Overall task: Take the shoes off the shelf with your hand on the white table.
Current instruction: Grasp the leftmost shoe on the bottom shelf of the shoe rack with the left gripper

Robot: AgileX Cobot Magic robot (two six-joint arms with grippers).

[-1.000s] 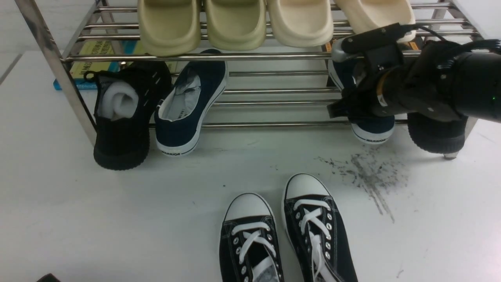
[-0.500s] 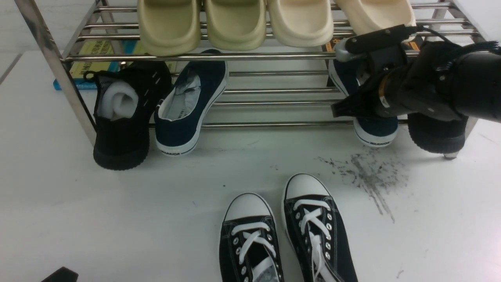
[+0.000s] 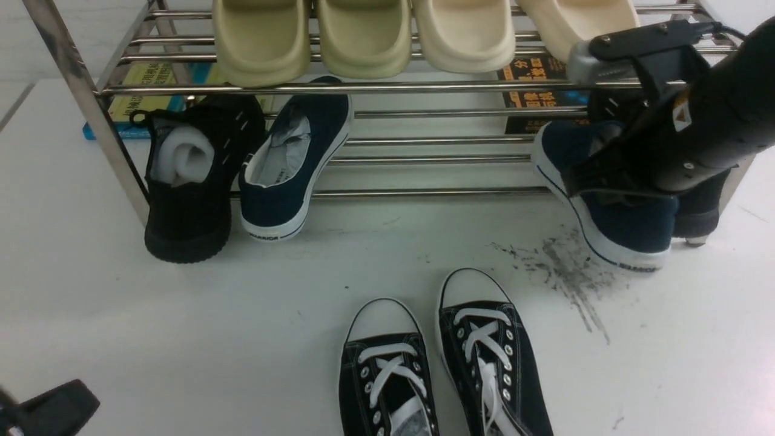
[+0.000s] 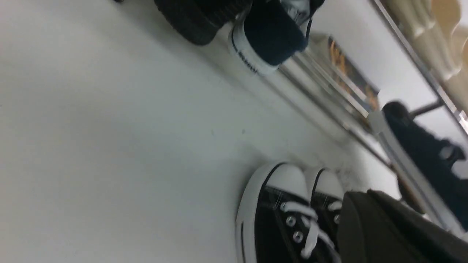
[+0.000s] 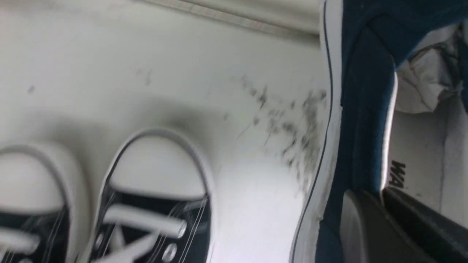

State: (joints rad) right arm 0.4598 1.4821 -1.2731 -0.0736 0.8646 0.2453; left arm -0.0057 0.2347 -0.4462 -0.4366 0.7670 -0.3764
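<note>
One navy slip-on shoe (image 3: 623,227) is off the chrome shelf (image 3: 424,88), its white "WARRIOR" sole by the dark scuff marks (image 3: 569,272) on the white table (image 3: 151,327). My right gripper (image 3: 590,181) is shut on the shoe's side wall (image 5: 365,109), one finger outside and one inside beside the paper stuffing. The other navy shoe (image 3: 290,169) leans on the shelf's lower tier at the left, heel hanging toward the table; it also shows in the left wrist view (image 4: 270,40). My left gripper (image 3: 54,409) is raised at the near left corner, jaws unclear.
Two black knit sneakers sit on the lower tier, one at the left (image 3: 187,181) and one behind my right arm (image 3: 696,212). Black lace-up sneakers (image 3: 442,363) stand at the near middle. Cream slippers (image 3: 363,36) fill the top tier. Books (image 3: 539,97) lie behind the shelf.
My right gripper has pulled the right navy shoe off the lower tier, forward and rightward to the scuff marks. My left gripper has come further into view at the near left.
</note>
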